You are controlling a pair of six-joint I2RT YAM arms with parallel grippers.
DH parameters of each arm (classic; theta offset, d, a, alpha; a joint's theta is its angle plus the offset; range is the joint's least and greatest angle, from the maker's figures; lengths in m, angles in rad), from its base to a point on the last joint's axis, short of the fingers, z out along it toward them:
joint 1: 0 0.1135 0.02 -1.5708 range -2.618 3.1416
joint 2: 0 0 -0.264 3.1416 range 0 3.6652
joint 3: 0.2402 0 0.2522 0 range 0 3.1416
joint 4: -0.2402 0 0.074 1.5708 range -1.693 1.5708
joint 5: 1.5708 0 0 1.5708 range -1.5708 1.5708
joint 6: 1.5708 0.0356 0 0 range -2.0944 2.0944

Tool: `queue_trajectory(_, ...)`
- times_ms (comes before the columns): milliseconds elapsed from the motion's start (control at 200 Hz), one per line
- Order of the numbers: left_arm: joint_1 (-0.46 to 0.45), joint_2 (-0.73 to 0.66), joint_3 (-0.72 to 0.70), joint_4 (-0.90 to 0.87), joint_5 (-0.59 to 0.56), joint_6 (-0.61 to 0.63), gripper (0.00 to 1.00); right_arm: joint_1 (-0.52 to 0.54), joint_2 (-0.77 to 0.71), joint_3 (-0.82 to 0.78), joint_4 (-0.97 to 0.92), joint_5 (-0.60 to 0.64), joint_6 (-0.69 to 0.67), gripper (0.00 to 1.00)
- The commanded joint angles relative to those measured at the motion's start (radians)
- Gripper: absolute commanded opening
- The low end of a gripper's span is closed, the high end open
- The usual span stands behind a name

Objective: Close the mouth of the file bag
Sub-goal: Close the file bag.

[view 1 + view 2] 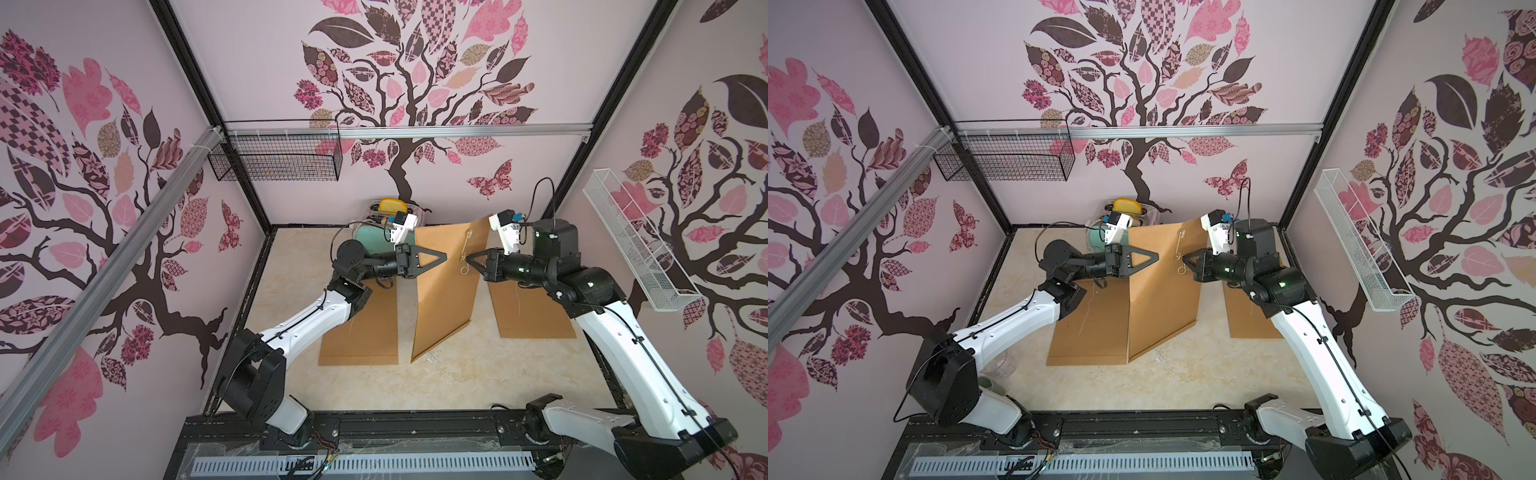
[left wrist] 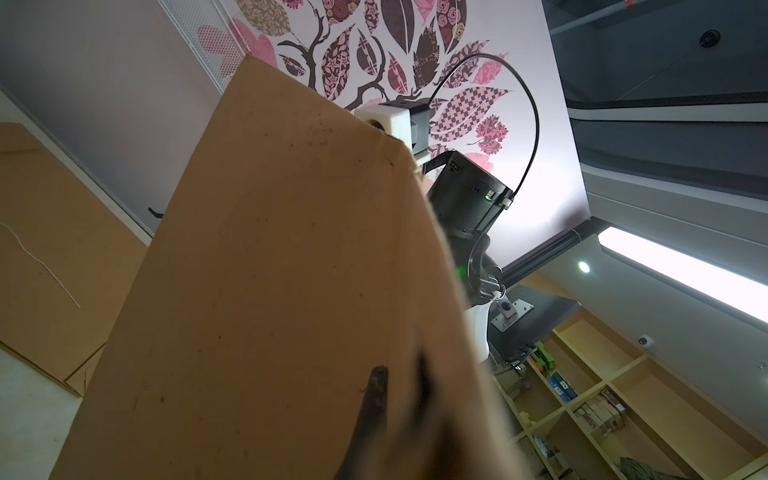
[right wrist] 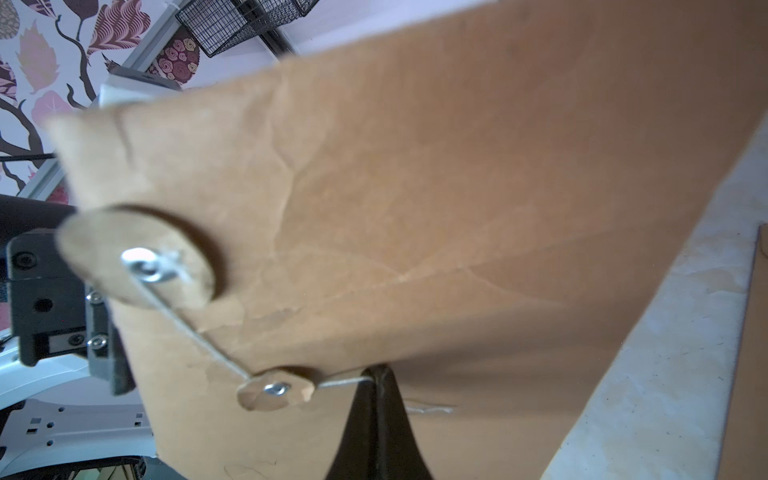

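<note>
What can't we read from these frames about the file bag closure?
- String winding on the lower button: right wrist view, blurred up close.
- File bag closure side: left wrist view, its plain face blocks it.
- Left gripper bite on the bag edge: both top views, too small.

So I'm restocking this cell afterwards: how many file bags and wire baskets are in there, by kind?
File bags: 3 (upright bag, left flat bag, right flat bag)
Wire baskets: 2 (black basket, white basket)
Total: 5
</note>
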Motion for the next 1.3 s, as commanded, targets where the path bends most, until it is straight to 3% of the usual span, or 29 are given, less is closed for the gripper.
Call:
queue_trajectory(0, -0.009, -0.041, -0.007, 0.041, 0.016, 0.017, 0.00, -0.012, 0.016, 0.066, -0.035, 0.045, -0.067, 0.00)
queue_trajectory(295, -0.011, -0.038, -0.003, 0.024, 0.019, 0.032, 0.00, -0.009, 0.064, 0.194, -0.098, 0.043, -0.146, 0.00)
queue_trajectory(690, -0.010, -0.039, 0.010, -0.057, 0.023, 0.091, 0.00, -0.001, 0.115, 0.292, -0.232, -0.105, -0.172, 0.00)
queue_trajectory(920, -0.012, -0.047, 0.008, -0.106, 0.030, 0.130, 0.00, -0.001, 0.151, 0.359, -0.340, -0.130, -0.197, 0.00)
queue_trajectory(1295, -0.013, -0.056, 0.004, -0.119, 0.016, 0.141, 0.00, -0.001, 0.136, 0.282, -0.299, -0.256, -0.117, 0.00)
